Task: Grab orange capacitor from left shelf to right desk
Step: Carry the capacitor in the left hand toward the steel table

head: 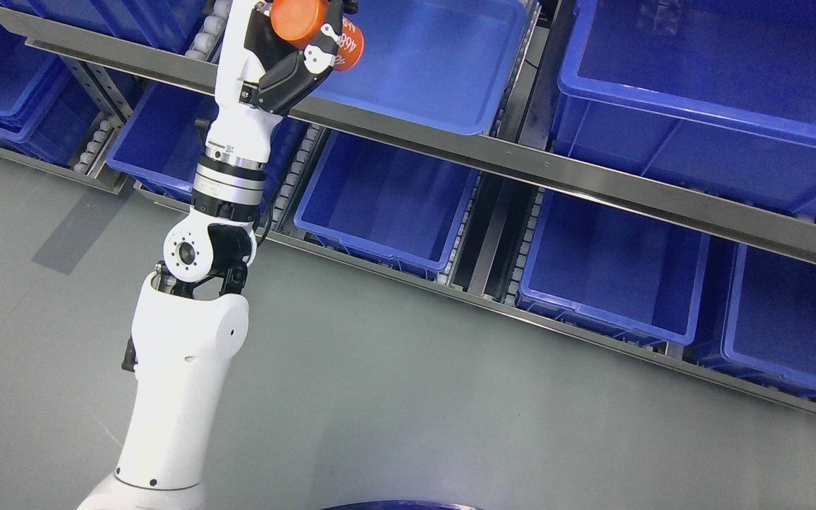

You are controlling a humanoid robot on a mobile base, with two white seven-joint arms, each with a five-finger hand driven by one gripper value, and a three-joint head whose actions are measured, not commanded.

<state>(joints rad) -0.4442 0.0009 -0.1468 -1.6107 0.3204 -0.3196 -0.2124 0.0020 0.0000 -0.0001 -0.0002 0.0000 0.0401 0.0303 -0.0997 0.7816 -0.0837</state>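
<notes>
From the head view we look down on a grey floor [394, 382] and a metal shelf rack [592, 177] running across the far side, its two levels lined with blue bins [387, 205]. Our left hand [287, 49] reaches up at the far left, in front of the upper bin [443, 71]. Its fingers [317, 58] are curled around the orange capacitor [309, 25], which sits in the grip at the picture's top edge.

A smooth grey floor [394, 397] fills the lower part of the view. Above it, a metal shelf rack [592, 177] runs diagonally, holding rows of blue plastic bins [387, 205] on two levels.
</notes>
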